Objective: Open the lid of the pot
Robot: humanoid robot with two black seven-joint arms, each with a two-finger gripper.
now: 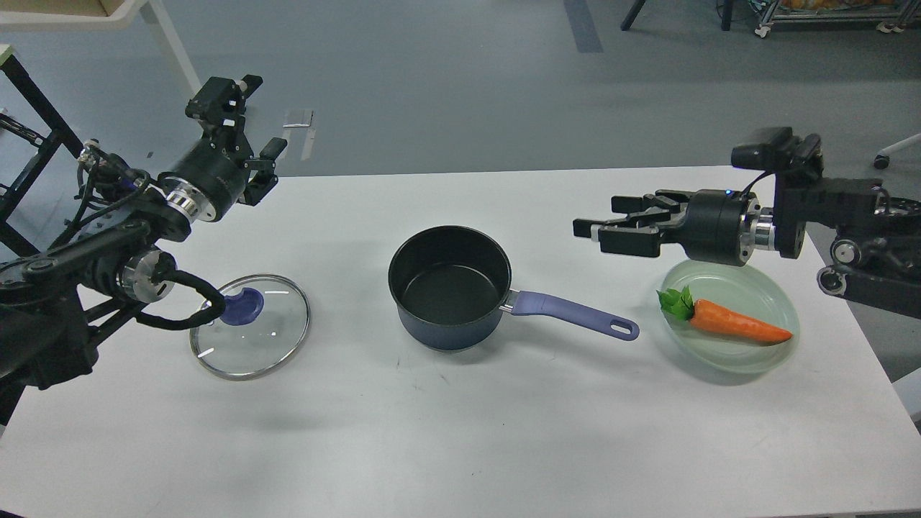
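Lid lies flat near the bench's left edge, off the pot mid-bench, both my grippers, left and right, spread and empty; I judge the left arm's cable could snag the knob and drag it.

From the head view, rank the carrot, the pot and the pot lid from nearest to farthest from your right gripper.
Measured from the right gripper:
1. Carrot, in the green dish just below and to its right.
2. Pot, mid-table, to its left, its handle pointing toward the dish.
3. Pot lid, flat on the table at far left, off the pot.
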